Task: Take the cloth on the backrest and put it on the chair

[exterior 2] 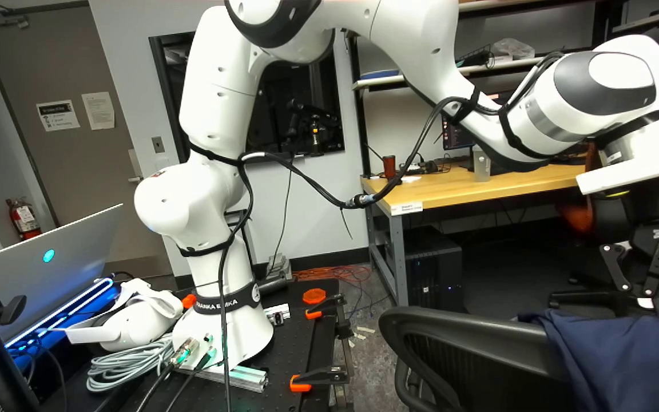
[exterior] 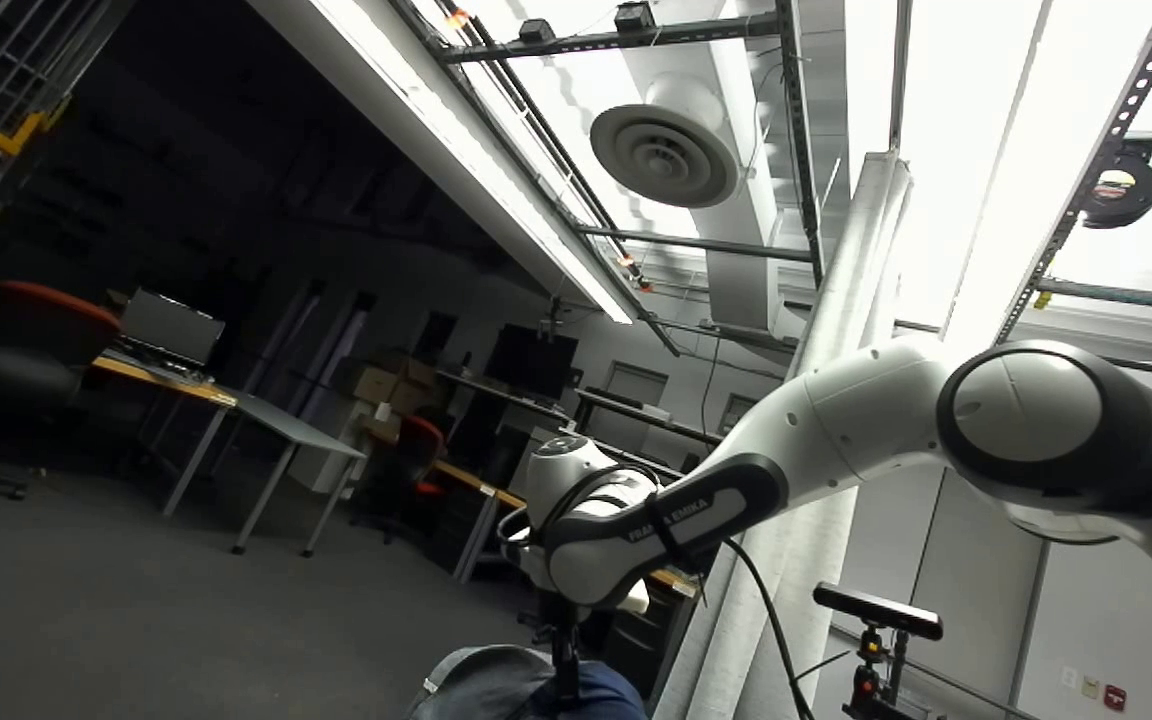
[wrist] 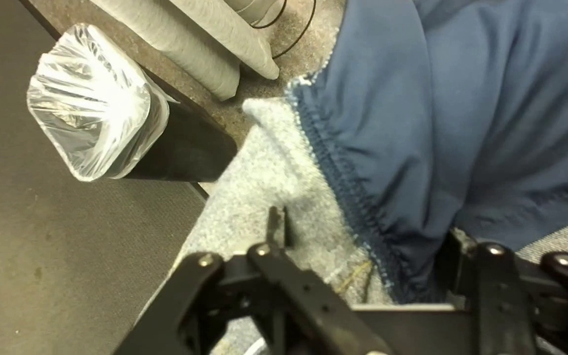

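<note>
- One black bin (wrist: pixel 185 143) with a clear liner (wrist: pixel 91 98), at left in the wrist view.
- Middle: the gripper (wrist: pixel 369 231), its fingers (wrist: pixel 275 229) spread apart above pale, speckled grey fabric (wrist: pixel 274 167).
- Right: the cloth (wrist: pixel 461 98), navy, smooth, softly folded, with a puckered, stitched edge; an exterior view shows it draped over the chair's backrest (exterior 2: pixel 478 349).

Your dark navy-blue cloth (exterior 2: pixel 627 360) hangs in loose folds over the top of the backrest (exterior 2: pixel 467 326) of the black chair (exterior 2: pixel 478 369), its fabric creased and its stitched edge (wrist: pixel 338 190) running slantwise across your wrist view.
</note>
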{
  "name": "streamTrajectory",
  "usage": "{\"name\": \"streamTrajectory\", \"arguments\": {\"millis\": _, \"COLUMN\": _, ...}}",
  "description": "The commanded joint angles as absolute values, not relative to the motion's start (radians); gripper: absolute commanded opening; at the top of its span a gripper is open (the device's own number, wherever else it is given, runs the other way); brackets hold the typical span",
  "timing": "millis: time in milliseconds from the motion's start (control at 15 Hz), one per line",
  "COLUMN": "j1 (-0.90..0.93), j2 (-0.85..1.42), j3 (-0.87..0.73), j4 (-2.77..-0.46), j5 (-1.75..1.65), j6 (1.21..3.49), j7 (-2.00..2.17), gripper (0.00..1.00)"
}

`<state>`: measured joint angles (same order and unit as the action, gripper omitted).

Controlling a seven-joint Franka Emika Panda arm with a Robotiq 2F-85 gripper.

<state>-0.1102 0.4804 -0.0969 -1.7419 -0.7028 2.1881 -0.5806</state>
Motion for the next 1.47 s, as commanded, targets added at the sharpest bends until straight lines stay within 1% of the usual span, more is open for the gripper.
{"name": "streamTrajectory", "arguments": {"millis": 0, "j1": -0.121, "j2": 0.460, "j3": -0.092, "j4": -1.770, "j5": -0.714, "j6": 2.233, "j7": -0.563, "gripper": 0.38}}
{"name": "streamTrajectory", "arguments": {"millis": 267, "j1": -0.118, "j2": 0.443, "j3": -0.073, "j4": -1.763, "j5": -0.664, "j6": 2.202, "j7": -0.548, "gripper": 0.10}}
{"name": "streamTrajectory", "arguments": {"millis": 333, "j1": -0.119, "j2": 0.435, "j3": -0.067, "j4": -1.762, "j5": -0.642, "j6": 2.195, "j7": -0.544, "gripper": 0.01}}
{"name": "streamTrajectory", "arguments": {"millis": 467, "j1": -0.113, "j2": 0.423, "j3": -0.059, "j4": -1.747, "j5": -0.581, "j6": 2.136, "j7": -0.539, "gripper": 0.00}}
{"name": "streamTrajectory", "arguments": {"millis": 600, "j1": -0.105, "j2": 0.411, "j3": -0.049, "j4": -1.718, "j5": -0.511, "j6": 2.076, "j7": -0.549, "gripper": 0.02}}
{"name": "streamTrajectory", "arguments": {"millis": 667, "j1": -0.099, "j2": 0.407, "j3": -0.043, "j4": -1.690, "j5": -0.474, "j6": 2.031, "j7": -0.552, "gripper": 0.02}}
{"name": "streamTrajectory", "arguments": {"millis": 800, "j1": -0.087, "j2": 0.407, "j3": -0.025, "j4": -1.618, "j5": -0.400, "j6": 1.937, "j7": -0.546, "gripper": 0.02}}
{"name": "streamTrajectory", "arguments": {"millis": 1067, "j1": -0.054, "j2": 0.433, "j3": 0.026, "j4": -1.443, "j5": -0.262, "j6": 1.818, "j7": -0.490, "gripper": 0.02}}
{"name": "streamTrajectory", "arguments": {"millis": 1400, "j1": 0.014, "j2": 0.481, "j3": 0.087, "j4": -1.228, "j5": -0.132, "j6": 1.729, "j7": -0.386, "gripper": 0.02}}
